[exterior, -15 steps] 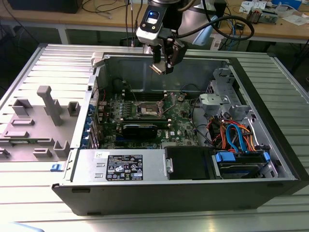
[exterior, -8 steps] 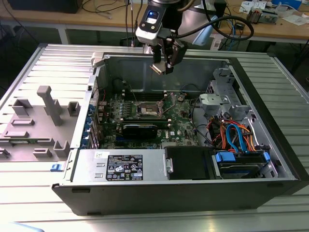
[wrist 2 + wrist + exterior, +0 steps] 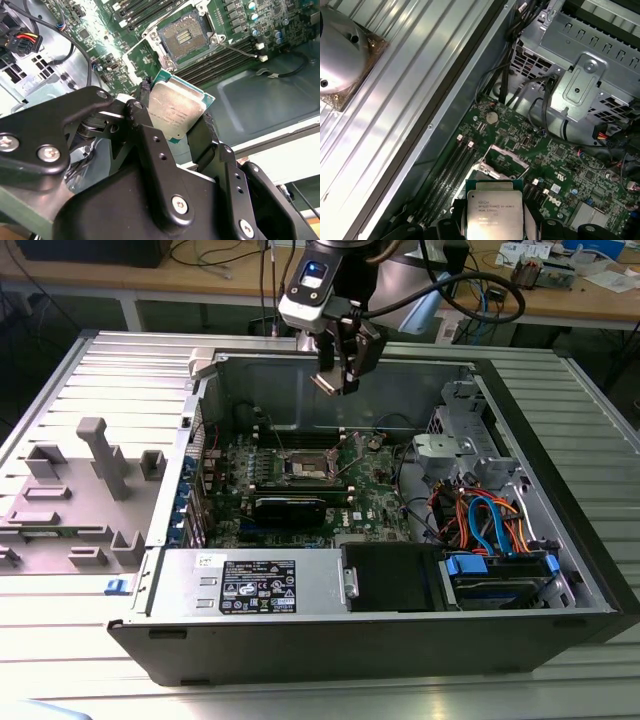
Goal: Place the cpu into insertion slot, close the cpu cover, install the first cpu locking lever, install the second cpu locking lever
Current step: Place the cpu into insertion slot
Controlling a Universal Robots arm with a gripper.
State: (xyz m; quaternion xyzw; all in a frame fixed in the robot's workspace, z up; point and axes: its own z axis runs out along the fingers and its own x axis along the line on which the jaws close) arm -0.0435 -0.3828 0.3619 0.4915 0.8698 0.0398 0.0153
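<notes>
Gripper [image 3: 342, 375], black two-finger claw, pinching small flat square silver-topped cpu [image 3: 176, 107] by its edges, high over open black case [image 3: 400, 652]. Dark square silver-rimmed insertion slot [image 3: 182, 37] well below, slightly toward exterior view's left, nothing seated.

The cpu [image 3: 176, 111] [image 3: 494, 216] [image 3: 326, 383] is a small flat square chip with a silvery metal top and a thin green edge. It is clamped by two opposite edges between the black fingers [image 3: 202, 139] of the gripper [image 3: 172, 127], with its printed top facing back up toward the hand in both wrist views. The insertion slot [image 3: 182, 36] [image 3: 305, 468], a dark square socket with a silver metal rim on the green board, lies uncovered with its contact field bare, well apart from the fingertips and down beyond them.
</notes>
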